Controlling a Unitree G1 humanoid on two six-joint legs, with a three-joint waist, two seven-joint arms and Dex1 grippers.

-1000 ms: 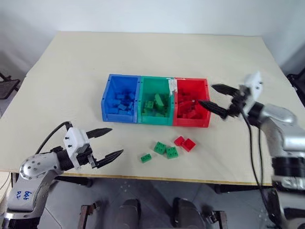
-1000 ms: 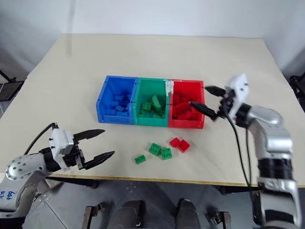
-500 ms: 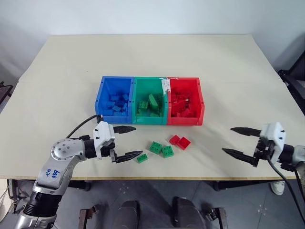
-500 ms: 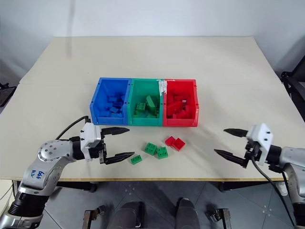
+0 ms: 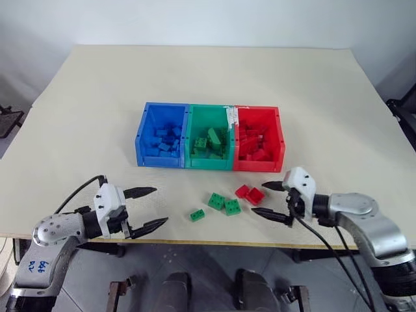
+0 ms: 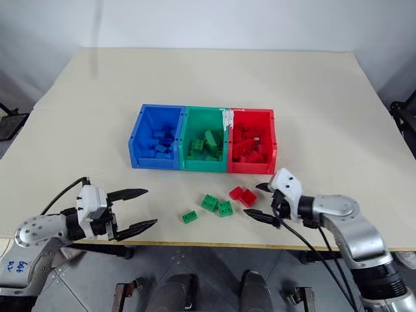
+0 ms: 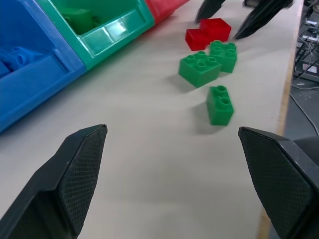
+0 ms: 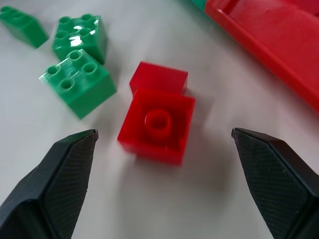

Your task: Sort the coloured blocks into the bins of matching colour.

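Right tool [image 5: 272, 200] spread wide, empty, just beside two touching red blocks [image 8: 158, 117] on surface before red bin [image 5: 259, 140]; rigid, light, slick plastic—likely best pinched across flat sides.

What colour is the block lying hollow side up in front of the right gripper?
Red, clearest in the right wrist view.

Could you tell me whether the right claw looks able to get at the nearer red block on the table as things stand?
Probably yes. The right claw is open and points at the red block, which lies hollow side up on bare table; a second red block touches its far side, and the green blocks sit clear.
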